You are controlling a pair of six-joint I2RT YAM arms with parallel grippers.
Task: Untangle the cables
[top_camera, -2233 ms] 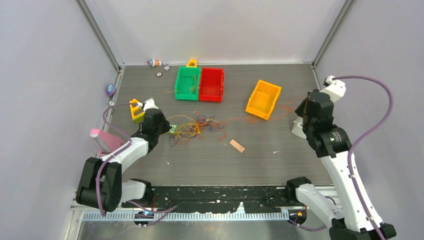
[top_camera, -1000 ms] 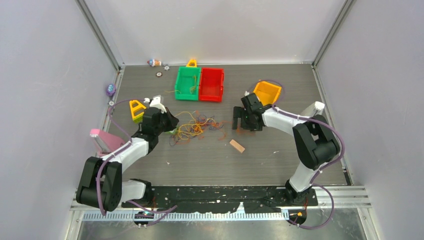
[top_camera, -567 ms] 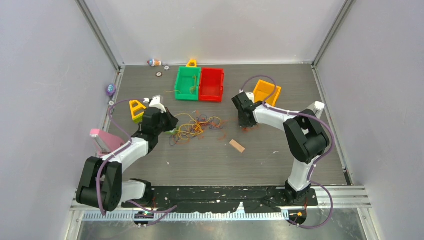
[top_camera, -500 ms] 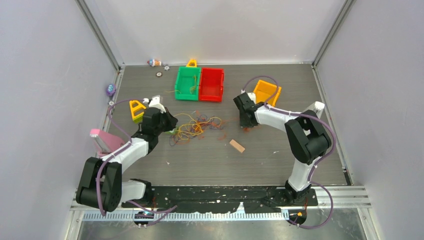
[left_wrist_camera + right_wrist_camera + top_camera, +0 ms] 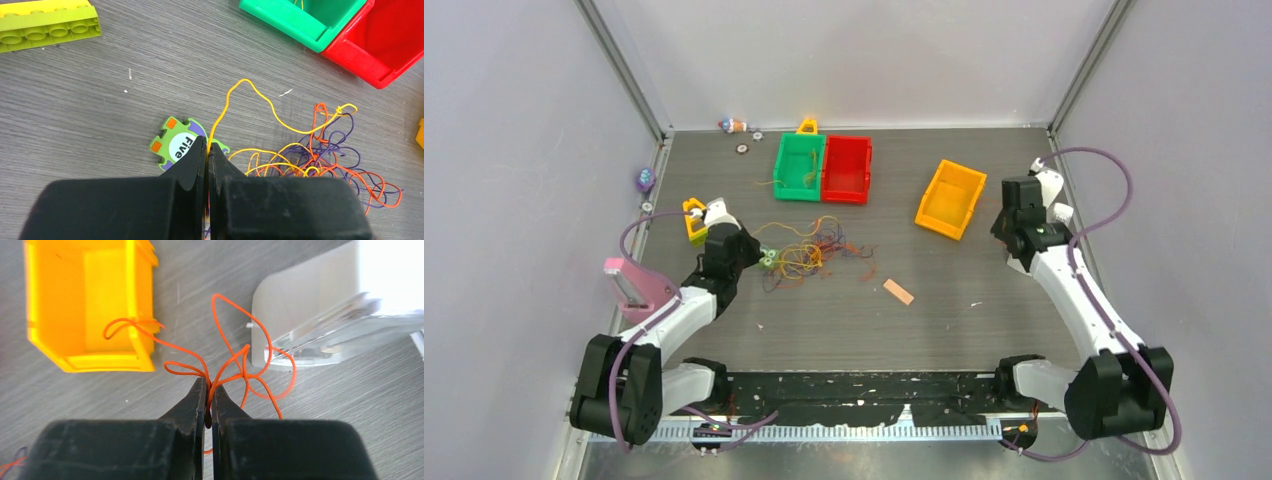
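Observation:
A tangle of thin yellow, orange and purple cables [image 5: 809, 252] lies left of the table's middle; it also shows in the left wrist view [image 5: 320, 160]. My left gripper [image 5: 752, 254] [image 5: 207, 150] is at the tangle's left edge, shut on one yellow cable [image 5: 227, 97] that loops up and right into the pile. My right gripper [image 5: 1014, 228] [image 5: 209, 387] is far right, shut on a bunch of orange cables [image 5: 240, 360]. One orange loop hangs in the air to the right of the orange bin [image 5: 142, 315].
A green "Five" puzzle piece [image 5: 175, 142] lies under the left fingers. A green bin [image 5: 780, 165] and a red bin [image 5: 864, 170] stand at the back, the orange bin [image 5: 951, 198] to the right. A wooden block [image 5: 898, 291], a yellow brick [image 5: 694, 220] and a pink object [image 5: 629, 280] lie about.
My right arm has swung from beside the tangle back to the far right, past the orange bin, with orange cables in it. My left gripper has drawn slightly left.

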